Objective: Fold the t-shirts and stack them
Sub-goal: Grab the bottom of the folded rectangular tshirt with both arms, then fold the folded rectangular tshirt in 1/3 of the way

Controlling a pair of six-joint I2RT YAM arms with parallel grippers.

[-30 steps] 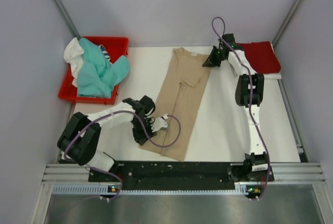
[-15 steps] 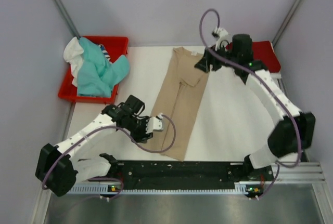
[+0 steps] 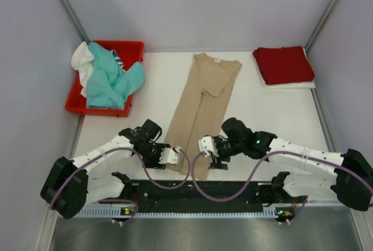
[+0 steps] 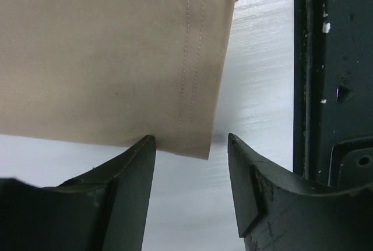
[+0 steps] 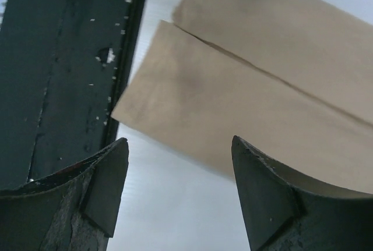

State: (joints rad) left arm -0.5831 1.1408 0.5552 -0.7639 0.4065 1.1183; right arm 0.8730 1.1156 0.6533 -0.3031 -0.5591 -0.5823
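While the tan-beige t-shirt lies folded lengthwise mid-counter, my left gripper and right gripper, both spread and holding nothing, sit at its near hem corners; dark red t-shirt folded, far right.

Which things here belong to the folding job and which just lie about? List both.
Job: long tan-beige cloth t-shirt, folded dark red t-shirt, crumpled teal t-shirt, crumpled white t-shirt.
Lying about: bright red plastic tray, black metal base rail.
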